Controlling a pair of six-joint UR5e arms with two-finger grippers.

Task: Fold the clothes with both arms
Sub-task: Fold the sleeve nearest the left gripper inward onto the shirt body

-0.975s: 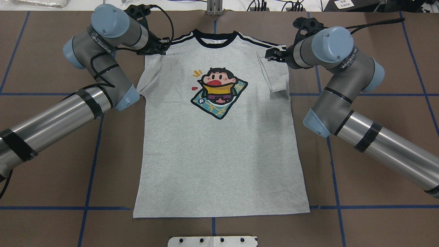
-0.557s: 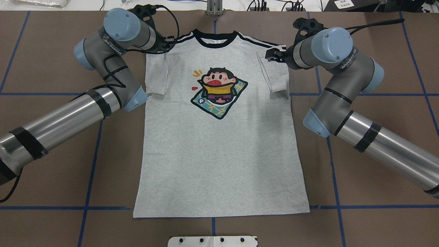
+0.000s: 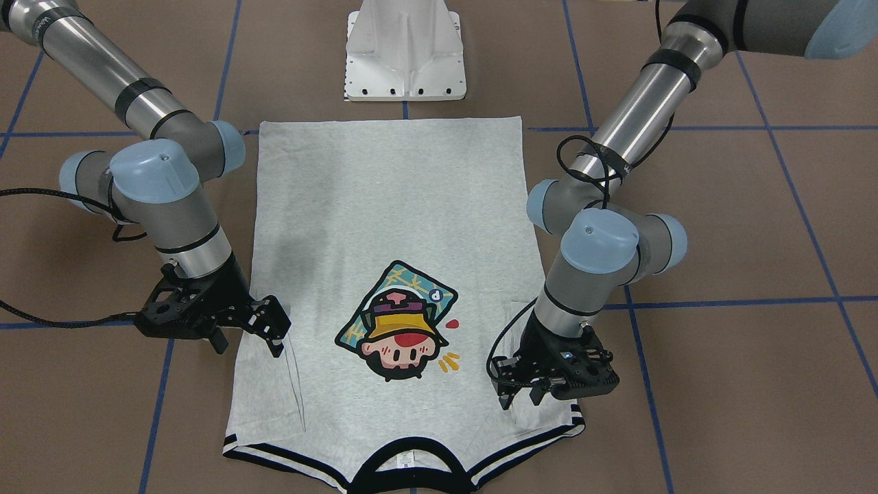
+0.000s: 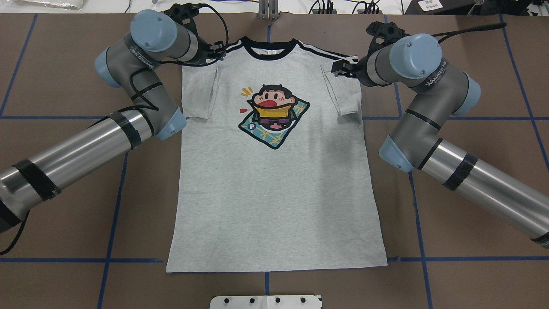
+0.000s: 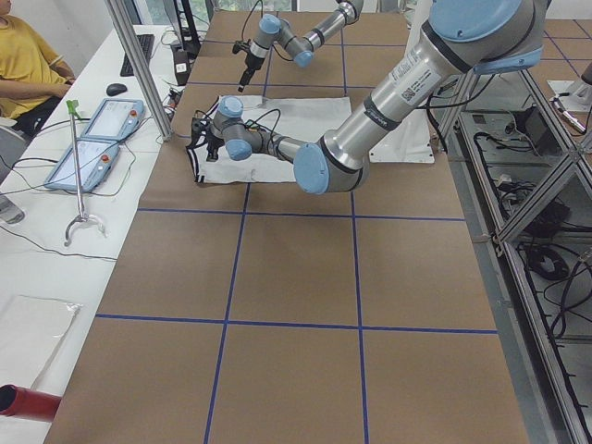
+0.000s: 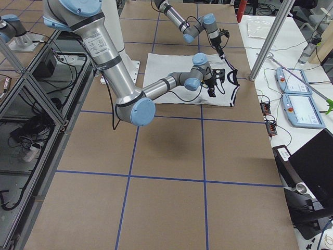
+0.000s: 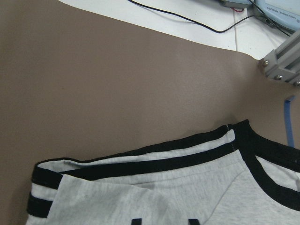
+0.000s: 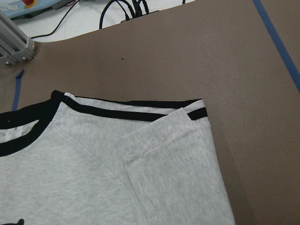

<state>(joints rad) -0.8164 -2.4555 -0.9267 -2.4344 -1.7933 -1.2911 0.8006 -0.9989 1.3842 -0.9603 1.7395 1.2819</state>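
The light grey T-shirt (image 4: 274,193) lies flat on the brown table, print up, its black collar (image 4: 269,48) at the far edge. Both sleeves are folded inward onto the body, the left sleeve (image 4: 199,92) and the right sleeve (image 4: 343,92). My left gripper (image 4: 216,50) hovers open at the left striped shoulder (image 7: 140,161), with nothing between its fingers. In the front-facing view my left gripper (image 3: 520,399) is low on the right. My right gripper (image 4: 335,69) stands open at the right shoulder, over the top of the folded sleeve (image 8: 168,154). In the front-facing view my right gripper (image 3: 248,339) is on the left.
The white pedestal base (image 3: 405,48) stands just behind the shirt's hem. Blue tape lines (image 4: 113,214) cross the brown table. Beyond the collar edge a white bench carries two teach pendants (image 5: 92,139) and cables, where a person in yellow (image 5: 23,74) sits. An aluminium post (image 5: 139,65) rises there.
My left gripper moved right toward the collar with the left sleeve, which now lies folded flat on the body, free of the gripper. The right arm has not moved.
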